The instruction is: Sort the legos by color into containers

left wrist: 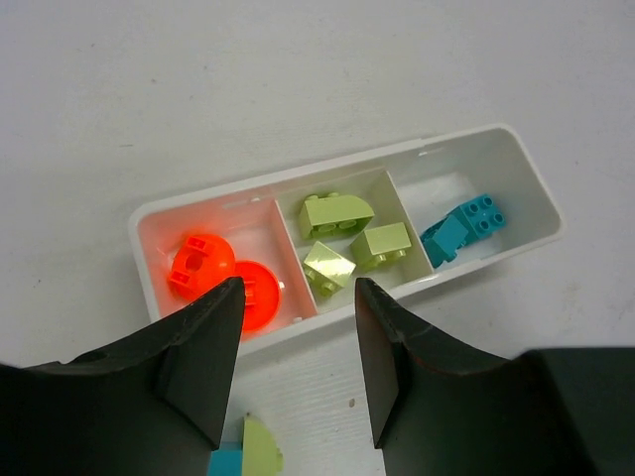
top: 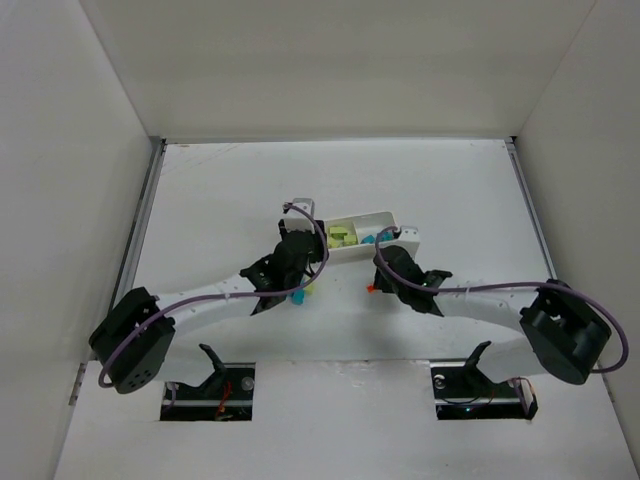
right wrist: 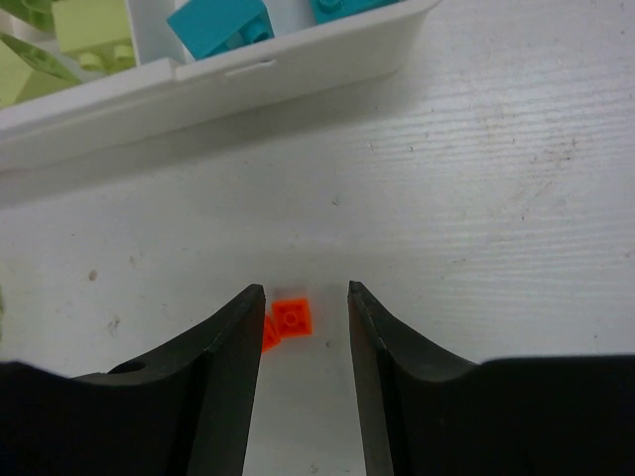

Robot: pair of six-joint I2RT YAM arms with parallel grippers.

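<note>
Our right gripper (right wrist: 303, 290) stands partly open and holds nothing. An orange-red brick (right wrist: 292, 317) lies on the table (right wrist: 496, 198) between its fingertips. Our left gripper (left wrist: 298, 286), also parted and empty, hovers just short of the tray (left wrist: 516, 183), where legos (left wrist: 342, 213) sit sorted by colour.

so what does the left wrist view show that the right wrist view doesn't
Only left wrist: the whole tray with all three compartments, orange-red pieces in one end compartment, and a loose yellow-green brick beside a loose cyan brick on the table below the open left pincer. Only right wrist: a loose orange-red brick on the table between the fingers of the open right pincer. Both: the tray's near wall, the yellow-green bricks in the middle compartment and the cyan bricks in the other end one.
</note>
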